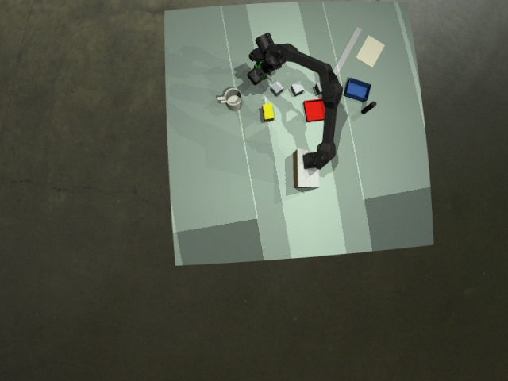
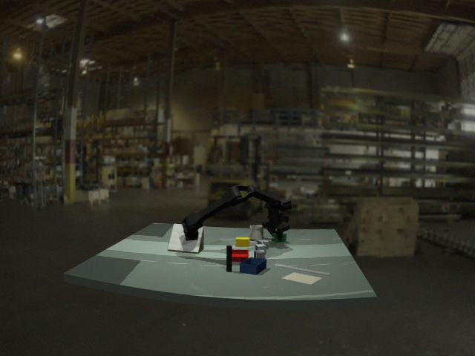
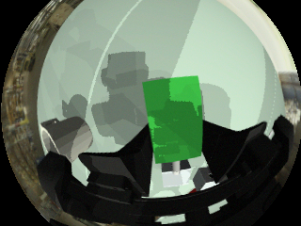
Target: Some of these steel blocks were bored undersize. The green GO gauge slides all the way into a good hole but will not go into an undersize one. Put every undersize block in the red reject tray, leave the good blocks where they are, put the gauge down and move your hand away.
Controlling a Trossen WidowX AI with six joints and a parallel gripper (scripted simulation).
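My gripper [image 1: 263,70] [image 3: 171,122] is shut on the green GO gauge [image 2: 282,237] [image 3: 174,120], at the far end of the row of steel blocks. The gauge's pale pin [image 3: 176,167] points at the nearest steel block [image 1: 276,88] [image 3: 175,179] and overlaps it in the wrist view; I cannot tell whether its tip is in the hole. A second block [image 1: 297,89] [image 3: 202,179] stands beside it. A third block [image 1: 318,88] is partly hidden by the arm. The red reject tray [image 1: 313,110] [image 2: 240,257] shows no block in its visible part.
A yellow gauge [image 1: 267,112] [image 2: 242,242] lies near the row. A mug [image 1: 233,99] [image 2: 256,232] [image 3: 71,137] stands beyond it. A blue tray [image 1: 357,89] [image 2: 253,265], black cylinder [image 1: 368,107] [image 2: 228,258], grey strip [image 1: 348,49] and cream card [image 1: 370,51] are across the arm.
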